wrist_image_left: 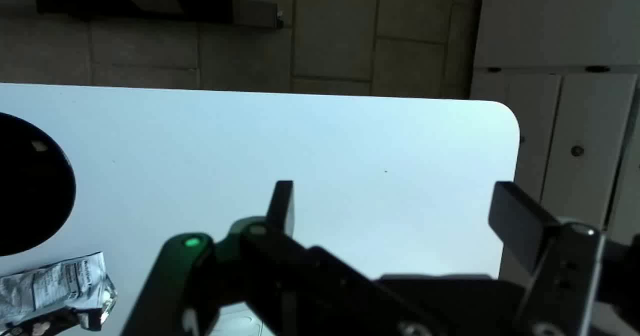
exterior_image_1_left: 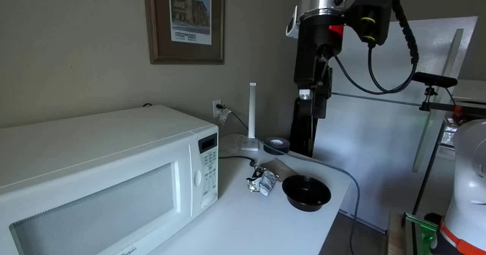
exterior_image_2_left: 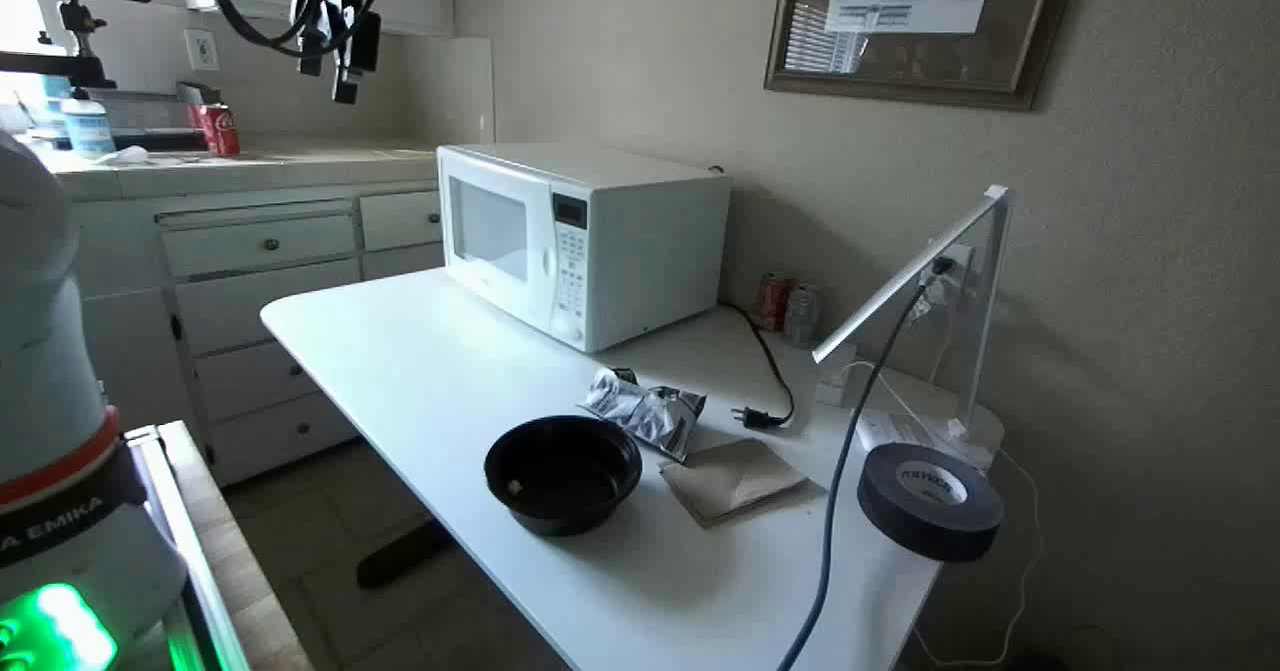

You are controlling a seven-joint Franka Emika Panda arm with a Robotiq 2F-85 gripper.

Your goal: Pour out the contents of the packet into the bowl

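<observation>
The packet [exterior_image_1_left: 267,182] is a crumpled silver-white wrapper lying on the white table, also seen in an exterior view [exterior_image_2_left: 648,413]. In the wrist view the packet [wrist_image_left: 55,287] is at the lower left, partly cut off. The glossy black bowl [exterior_image_1_left: 306,203] stands upright right beside it, also in an exterior view [exterior_image_2_left: 562,496] and at the left edge of the wrist view [wrist_image_left: 35,196]. A small pale spot shows inside the bowl; I cannot tell if it is a reflection. My gripper [wrist_image_left: 392,198] is open and empty, high above the table, away from packet and bowl; it shows in both exterior views [exterior_image_1_left: 312,110] [exterior_image_2_left: 330,71].
A white microwave [exterior_image_2_left: 655,251] stands on the table [exterior_image_2_left: 400,331]. A brown napkin [exterior_image_2_left: 735,481] lies by the packet and bowl. A black tape roll [exterior_image_2_left: 930,506], a white desk lamp [exterior_image_2_left: 985,301], a plug [exterior_image_2_left: 755,418] and a long cable [exterior_image_2_left: 845,471] are at the table's end.
</observation>
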